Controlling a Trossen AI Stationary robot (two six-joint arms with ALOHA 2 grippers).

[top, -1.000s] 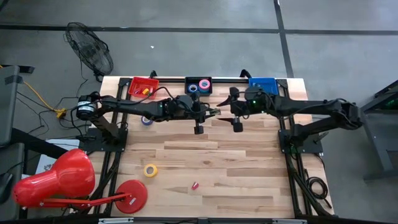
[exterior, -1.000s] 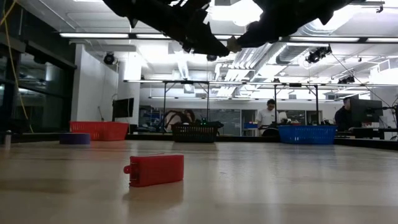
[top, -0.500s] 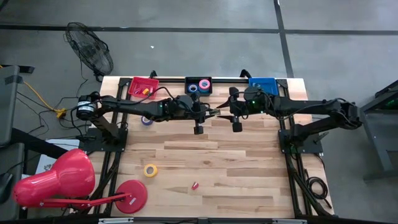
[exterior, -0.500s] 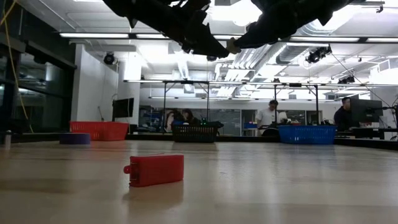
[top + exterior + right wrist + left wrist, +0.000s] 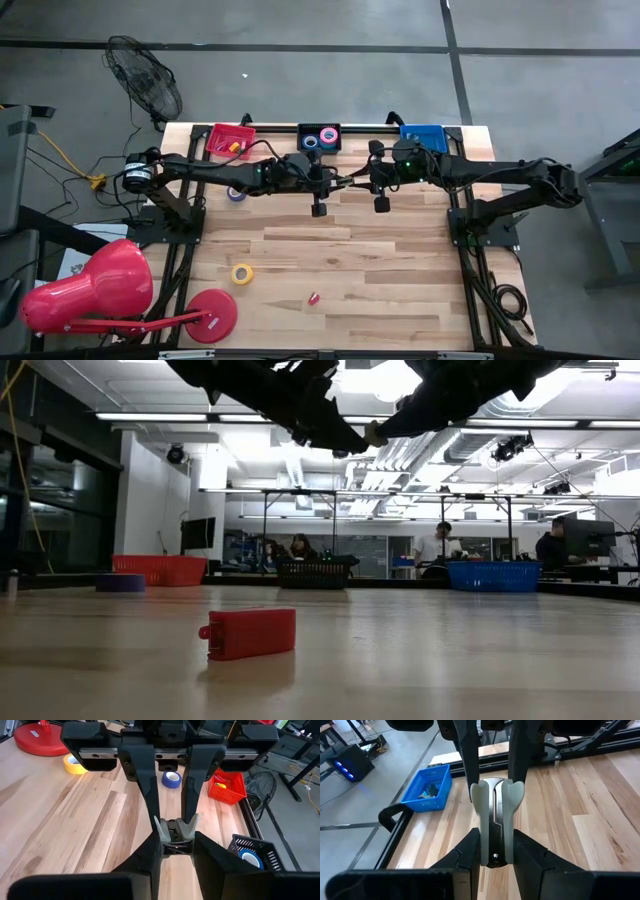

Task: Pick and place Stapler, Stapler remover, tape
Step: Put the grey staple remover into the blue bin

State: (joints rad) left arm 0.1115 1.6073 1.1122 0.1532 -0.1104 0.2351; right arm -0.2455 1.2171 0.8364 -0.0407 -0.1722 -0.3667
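High above the table's middle, my two grippers meet tip to tip around the stapler remover [image 5: 493,815], which has white handles and metal claws. My left gripper [image 5: 493,854] reaches in from the left and is shut on it. From the right, my right gripper [image 5: 176,846] is shut on its other end. The small red stapler [image 5: 250,632] lies flat on the table near the front edge. A yellow tape roll [image 5: 241,273] and a blue one [image 5: 235,193] lie on the table's left half. My left gripper pinches the stapler remover's two white handles [image 5: 485,837] between its fingers, coming level from the table's left. The remover is lifted clear, high above the table. My right gripper pinches the remover's white handles at their far tips between its two fingers, level from the table's right. Its fingers [image 5: 468,767] flank the handles' far tips.
Along the far edge stand a red bin [image 5: 230,140], a black bin [image 5: 320,137] with tape rolls in it and a blue bin [image 5: 422,135]. A red lamp [image 5: 90,290] with a round red base [image 5: 211,315] stands at the front left corner.
My right gripper has shut from wide open onto the other end of the stapler remover that my left gripper holds. Both arms have stayed where they were, and the remover has not moved.
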